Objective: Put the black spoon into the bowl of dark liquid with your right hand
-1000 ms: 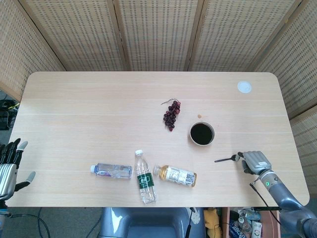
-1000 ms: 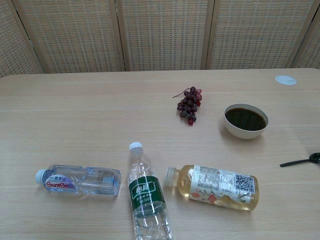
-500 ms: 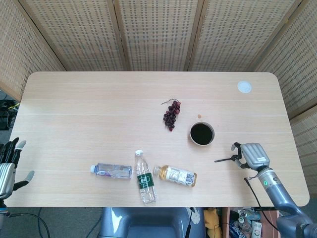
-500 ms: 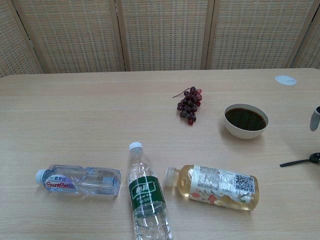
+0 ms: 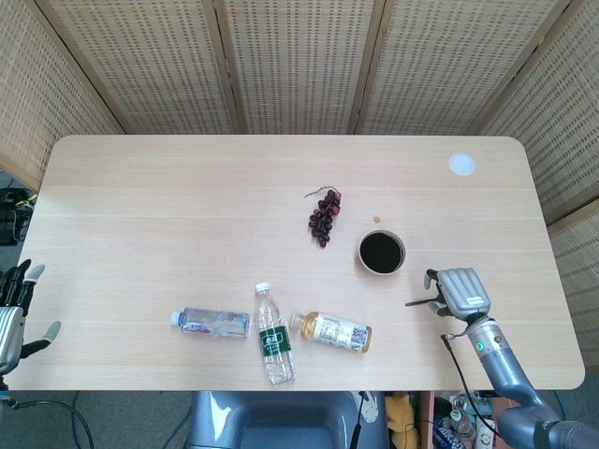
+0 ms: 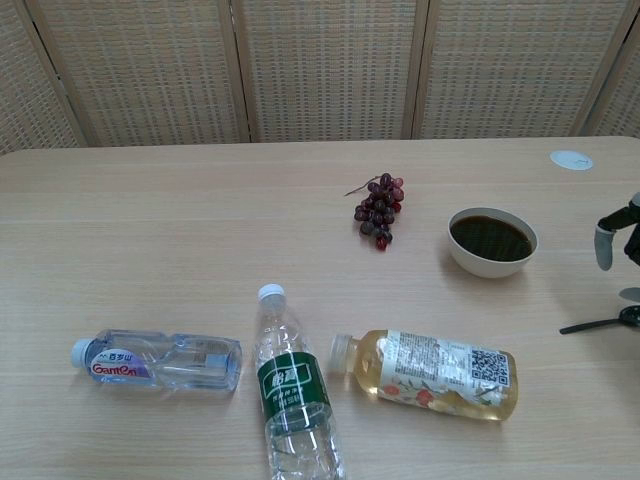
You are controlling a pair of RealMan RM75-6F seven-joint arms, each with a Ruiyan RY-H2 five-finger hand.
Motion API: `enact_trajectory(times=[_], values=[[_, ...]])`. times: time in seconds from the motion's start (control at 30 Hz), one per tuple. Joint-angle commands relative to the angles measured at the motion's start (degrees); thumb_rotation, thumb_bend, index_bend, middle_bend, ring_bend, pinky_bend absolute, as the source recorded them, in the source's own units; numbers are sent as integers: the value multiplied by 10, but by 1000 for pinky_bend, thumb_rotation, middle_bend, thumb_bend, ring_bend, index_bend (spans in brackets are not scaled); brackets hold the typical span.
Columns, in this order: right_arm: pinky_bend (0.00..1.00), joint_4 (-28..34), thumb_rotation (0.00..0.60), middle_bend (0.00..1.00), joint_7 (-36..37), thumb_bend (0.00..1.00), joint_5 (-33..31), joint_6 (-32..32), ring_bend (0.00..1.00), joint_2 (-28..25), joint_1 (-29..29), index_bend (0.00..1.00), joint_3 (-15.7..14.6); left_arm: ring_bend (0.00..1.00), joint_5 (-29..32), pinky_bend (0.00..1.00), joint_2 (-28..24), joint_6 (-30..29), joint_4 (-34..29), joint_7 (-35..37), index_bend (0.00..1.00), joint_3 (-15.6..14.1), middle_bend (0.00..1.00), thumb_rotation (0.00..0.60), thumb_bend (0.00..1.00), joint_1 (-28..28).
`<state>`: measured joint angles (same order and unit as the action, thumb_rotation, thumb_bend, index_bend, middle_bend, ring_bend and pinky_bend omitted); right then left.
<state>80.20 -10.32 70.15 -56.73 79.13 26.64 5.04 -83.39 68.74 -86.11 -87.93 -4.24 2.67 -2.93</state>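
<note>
Black spoon [image 5: 423,301] lies flat on the table [image 5: 187,206], lower right of the head view, handle pointing left, just below-right of the bowl of dark liquid [image 5: 382,253]. Right hand [image 5: 459,292] sits over the spoon's bowl end, fingers apart and curled down; it doesn't touch the spoon. Chest view shows only its fingertips [image 6: 604,245] at the right edge, above the spoon. Left hand [image 5: 14,309] at far lower left, off the table edge, fingers spread, empty. Grapes [image 5: 324,215] upper left of the bowl. Three bottles lie lower centre: small water bottle [image 5: 211,322], green-label bottle [image 5: 273,335], tea bottle [image 5: 332,331]. White disc [image 5: 461,165] upper right.
</note>
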Motion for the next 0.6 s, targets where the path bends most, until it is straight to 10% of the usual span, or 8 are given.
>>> enact_trajectory(times=[0.03,0.6], values=[[1000,-12,600,952,-6,412,-7,10,971,12,6,550,2,0,1,0,1,0,5,5,18,0,0,600,288,1],[1000,-75,600,980,-28,528,-31,52,995,68,29,587,1,0,3,0,1,0,18,16,17,0,0,600,288,4]])
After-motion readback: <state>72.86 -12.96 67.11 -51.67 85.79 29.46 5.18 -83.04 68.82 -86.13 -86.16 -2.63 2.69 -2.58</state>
